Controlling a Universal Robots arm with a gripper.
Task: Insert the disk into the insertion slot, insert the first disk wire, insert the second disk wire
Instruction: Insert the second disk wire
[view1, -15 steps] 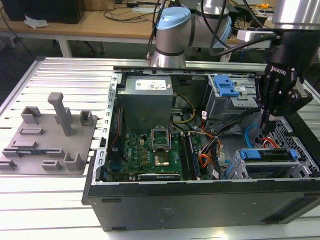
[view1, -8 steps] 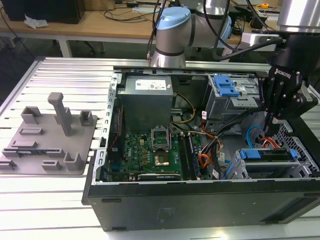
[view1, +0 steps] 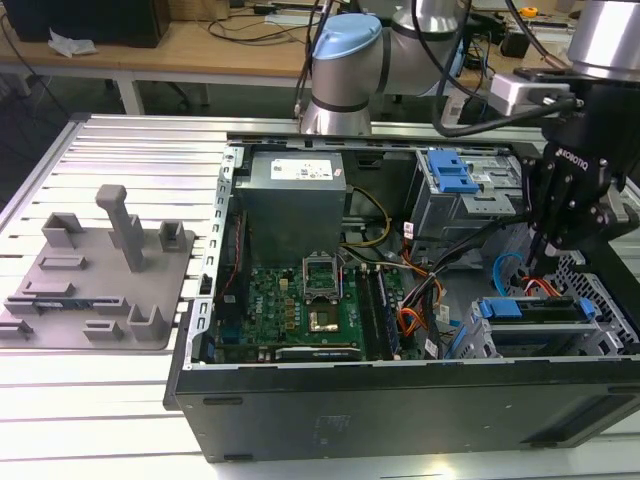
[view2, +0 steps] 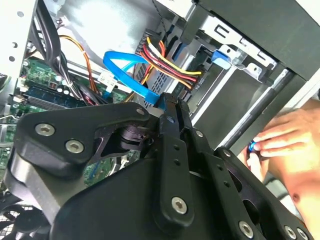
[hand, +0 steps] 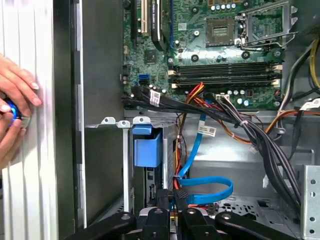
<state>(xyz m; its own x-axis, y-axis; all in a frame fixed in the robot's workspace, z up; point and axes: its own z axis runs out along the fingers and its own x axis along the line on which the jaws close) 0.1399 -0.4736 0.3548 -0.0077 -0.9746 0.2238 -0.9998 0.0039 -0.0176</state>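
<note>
Fingers (view2: 172, 107) pinched narrow on the blue data cable's (view2: 122, 62) plug.
They press it at the disk's (view1: 530, 308) rear, the disk already seated in the insertion slot (view1: 600, 300); a hand (hand: 15, 107) waits beside the case.

my gripper (view2: 167, 107): matt black metal, bolted
disk (view1: 530, 309): bright blue plastic caddy
insertion slot (view1: 606, 300): silver perforated sheet metal
flat cable (hand: 210, 189): glossy blue plastic
table (view1: 130, 150): ribbed aluminium
</note>
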